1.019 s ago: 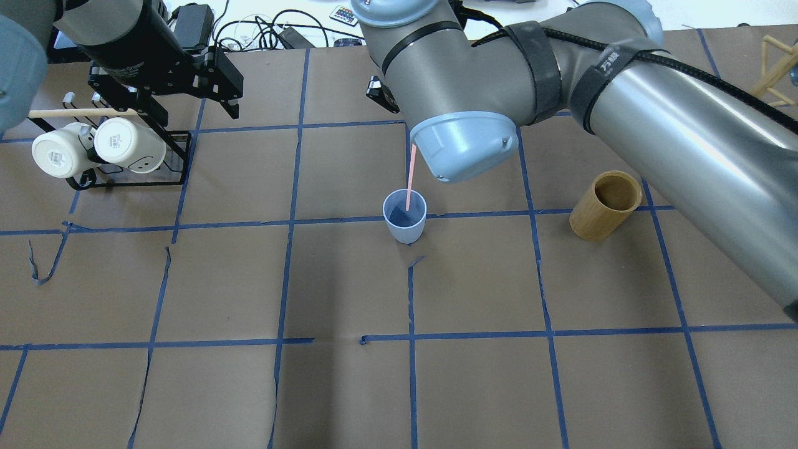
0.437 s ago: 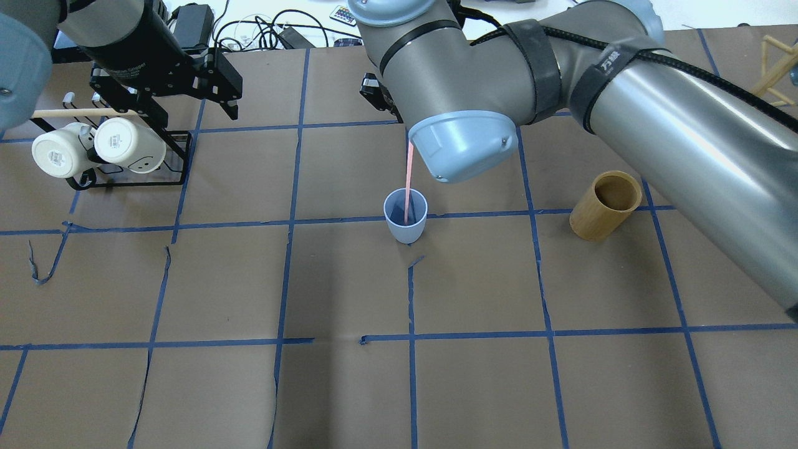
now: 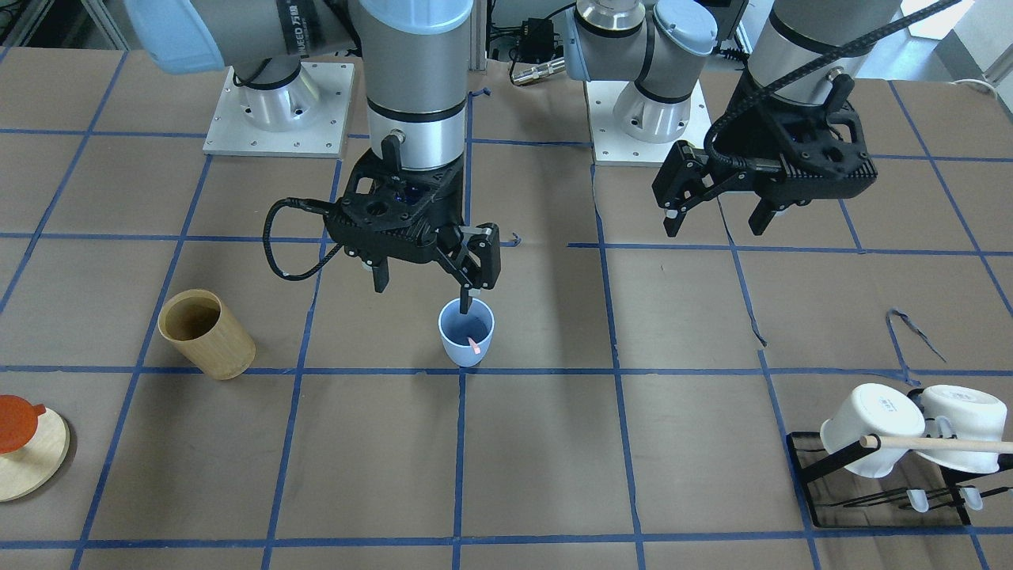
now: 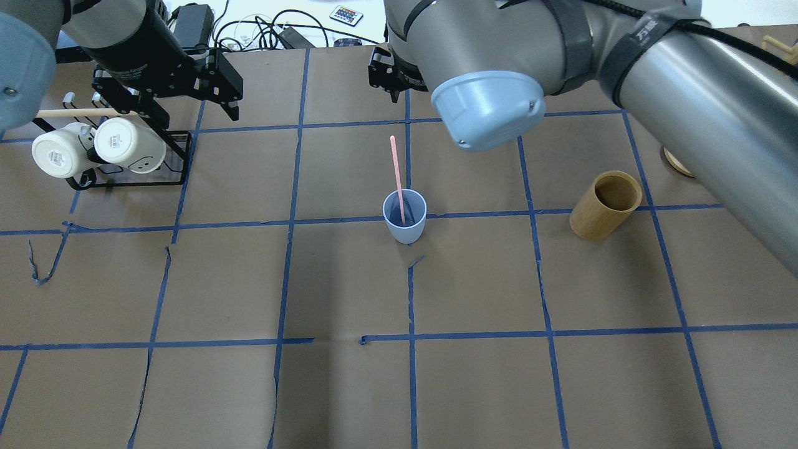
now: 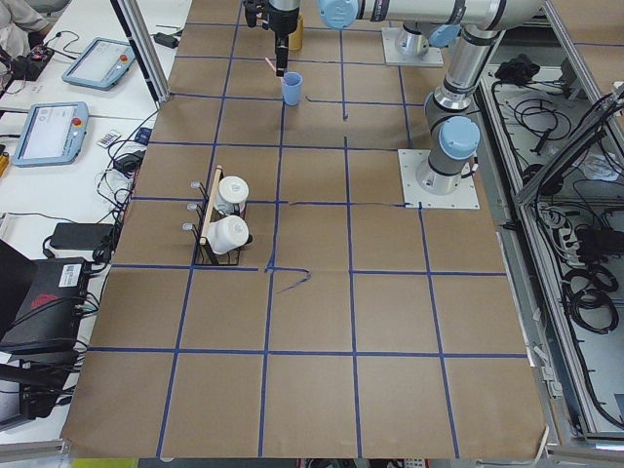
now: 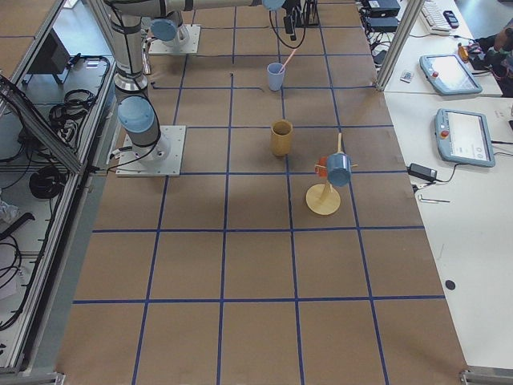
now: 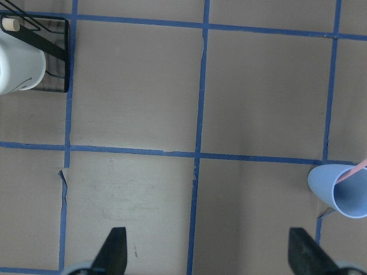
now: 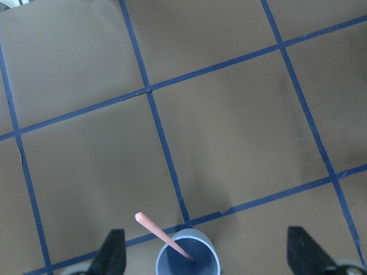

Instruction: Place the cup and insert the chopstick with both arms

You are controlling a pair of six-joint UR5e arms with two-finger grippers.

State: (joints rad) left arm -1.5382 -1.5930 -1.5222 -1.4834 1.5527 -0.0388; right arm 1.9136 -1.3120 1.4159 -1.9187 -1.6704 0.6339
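The light-blue cup (image 4: 404, 218) stands upright near a tape crossing in the middle of the table. The pink chopstick (image 4: 396, 174) stands in it, free, and leans on the rim with its top toward the far side. My right gripper (image 3: 423, 289) is open and empty, above the cup and slightly to one side. The right wrist view shows the cup (image 8: 188, 256) and stick (image 8: 160, 232) between its spread fingers (image 8: 113, 249). My left gripper (image 3: 716, 226) is open and empty, well away from the cup. The cup (image 7: 342, 192) sits at the right edge of the left wrist view.
A tan bamboo cylinder (image 4: 606, 206) stands right of the cup. A black rack (image 4: 134, 178) with two white mugs (image 4: 128, 144) and a wooden rod (image 4: 81, 113) is at the far left. A round wooden stand (image 3: 32, 455) is well in from the table's edge.
My right gripper has let go of the chopstick and risen away from the cup. The stick now leans free in the cup. The left arm has not moved.
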